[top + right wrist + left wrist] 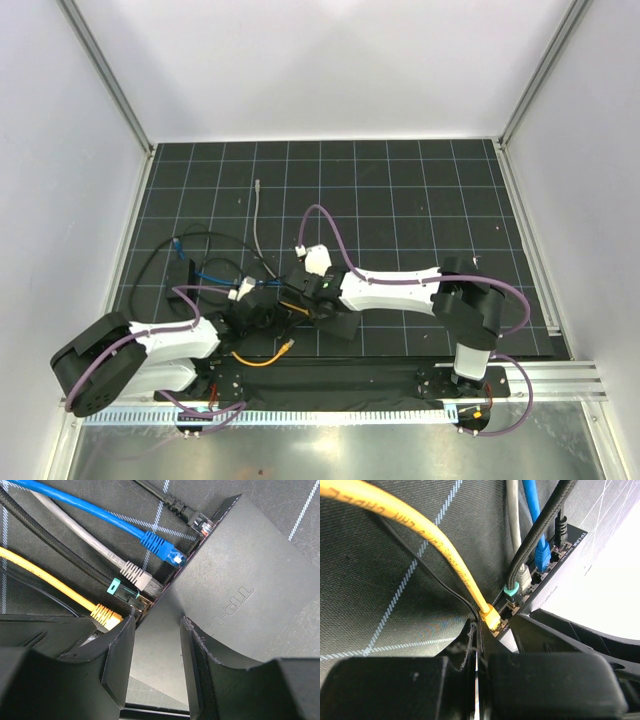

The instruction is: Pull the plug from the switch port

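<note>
Jaws spread, the right gripper (156, 622) hovers over the port edge of the TP-Link switch (240, 570), with the yellow plug (106, 616) seated just at its 9 o'clock. The left gripper (478, 635), jaws pressed together, sits just short of that plug. Best, I judge, to shift the right jaws toward 9 o'clock around the plug body, press its latch, and pull straight back from the port.

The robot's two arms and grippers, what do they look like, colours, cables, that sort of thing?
The left arm and right arm match: smooth white shells on the long links, bulky round black joint housings, and purple cables looping alongside. The left gripper and right gripper are matte black, each with two tapered fingers narrowing to slim tips, no markings visible.
</note>
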`<state>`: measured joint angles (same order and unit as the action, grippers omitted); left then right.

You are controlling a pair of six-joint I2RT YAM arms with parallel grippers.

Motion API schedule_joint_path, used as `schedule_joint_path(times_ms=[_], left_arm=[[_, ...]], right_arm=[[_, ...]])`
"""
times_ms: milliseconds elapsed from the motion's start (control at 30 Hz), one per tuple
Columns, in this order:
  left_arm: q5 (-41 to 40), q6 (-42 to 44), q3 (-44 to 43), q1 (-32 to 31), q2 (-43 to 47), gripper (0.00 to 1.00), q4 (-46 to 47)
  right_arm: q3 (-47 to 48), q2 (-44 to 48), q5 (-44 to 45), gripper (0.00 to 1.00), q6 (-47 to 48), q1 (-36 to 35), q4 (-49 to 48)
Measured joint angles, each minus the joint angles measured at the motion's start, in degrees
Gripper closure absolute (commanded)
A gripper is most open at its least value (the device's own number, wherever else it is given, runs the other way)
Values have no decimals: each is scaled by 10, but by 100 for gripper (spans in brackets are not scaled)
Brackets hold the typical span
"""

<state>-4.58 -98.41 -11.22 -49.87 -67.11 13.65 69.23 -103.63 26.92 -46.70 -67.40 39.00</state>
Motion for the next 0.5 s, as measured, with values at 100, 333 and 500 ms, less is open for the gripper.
schedule_joint_path(times_ms=[100, 333, 500], left_arm=[[-3, -2, 5, 0, 5, 100, 1], [-10, -18, 10, -3, 9, 100, 4], [-20, -32, 14, -4, 18, 100, -2]], right_arm=[[-7, 0, 7, 52, 3, -2, -9], [-41, 18, 28, 53, 9, -7, -50], [-63, 26, 40, 53, 34, -7, -86]])
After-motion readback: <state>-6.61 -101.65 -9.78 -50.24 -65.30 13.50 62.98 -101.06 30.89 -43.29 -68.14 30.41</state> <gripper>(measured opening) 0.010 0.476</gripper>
